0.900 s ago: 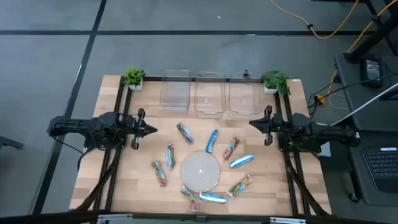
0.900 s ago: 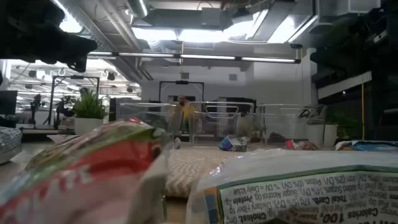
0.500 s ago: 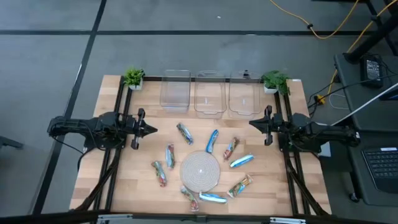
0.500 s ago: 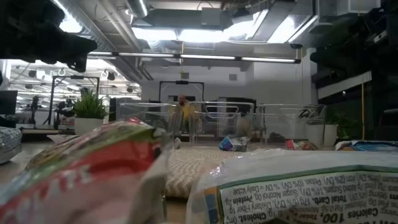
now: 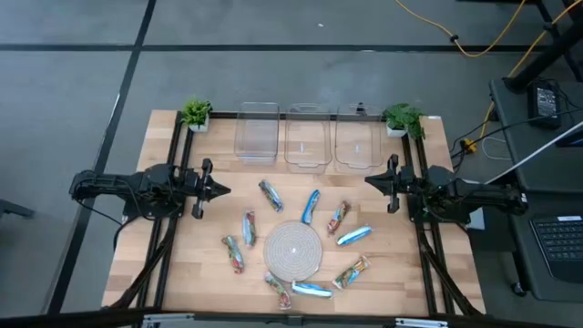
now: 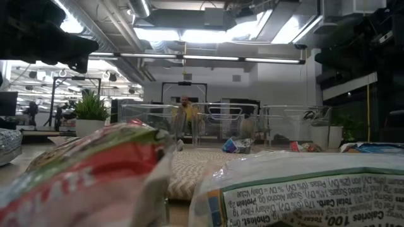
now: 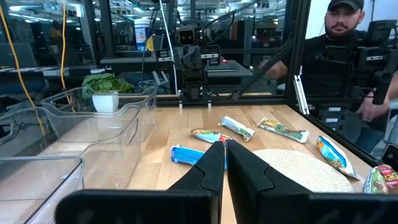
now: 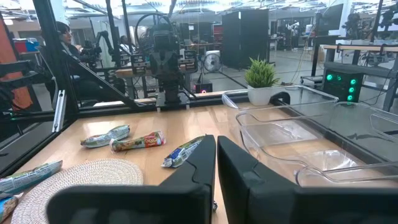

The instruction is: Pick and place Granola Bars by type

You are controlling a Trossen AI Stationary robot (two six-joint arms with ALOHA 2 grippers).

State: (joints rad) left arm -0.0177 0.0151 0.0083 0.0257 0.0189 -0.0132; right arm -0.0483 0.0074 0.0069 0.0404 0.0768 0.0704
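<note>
Wooden bench seen from above, both arms parked at its sides. Left end effector sits at the left edge, pointing inward, fingers together, holding nothing. Right end effector mirrors it at the right edge — fingers likewise together, empty. Wrist views confirm: each pair of dark fingers meets at the tip with only a hairline seam.

Bars lie loose on the bench, fanned around a round woven mat at centre front. None is on the mat; several lie just beside its rim. Count from above is about ten:
- bright blue: one behind the mat, one to its right, one at the front edge
- multicoloured: one right of the rear blue bar, one front right, one front left
- grey-blue: one left of the mat (exact wrapper types are hard to tell from this height)

Three clear bins stand in a row along the far edge, side by side, no bars visible in them. A small potted plant at the far left corner, another at the far right.

Low view is mostly blocked by two bars right up against the lens — a red-and-green wrapper and a white one with printed text.

A person in a dark cap sits beyond the bench in the left wrist view.
</note>
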